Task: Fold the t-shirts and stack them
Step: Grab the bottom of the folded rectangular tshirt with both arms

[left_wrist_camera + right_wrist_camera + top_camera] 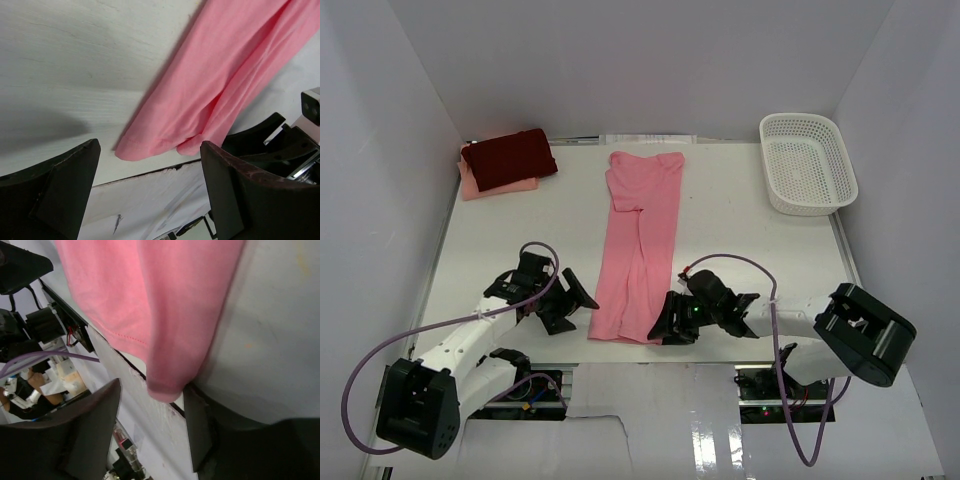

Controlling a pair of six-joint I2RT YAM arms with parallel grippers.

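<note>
A salmon-pink t-shirt [640,250] lies on the table as a long narrow strip, collar end far and hem near. My left gripper [578,308] is open just left of the hem's near-left corner [135,147], and that corner lies ahead of its spread fingers without touching them. My right gripper [660,322] is open at the near-right hem corner [165,385]. The rounded cloth edge sits between its fingertips, against the right finger [200,430], and is not pinched. At the back left, a folded dark maroon t-shirt [508,157] rests on a pale peach-pink t-shirt [485,186].
A white mesh basket [807,162] stands at the back right. The table's near edge [160,172] runs just below the pink hem, with a lower board and cabling beyond it. White walls enclose the left, right and back sides.
</note>
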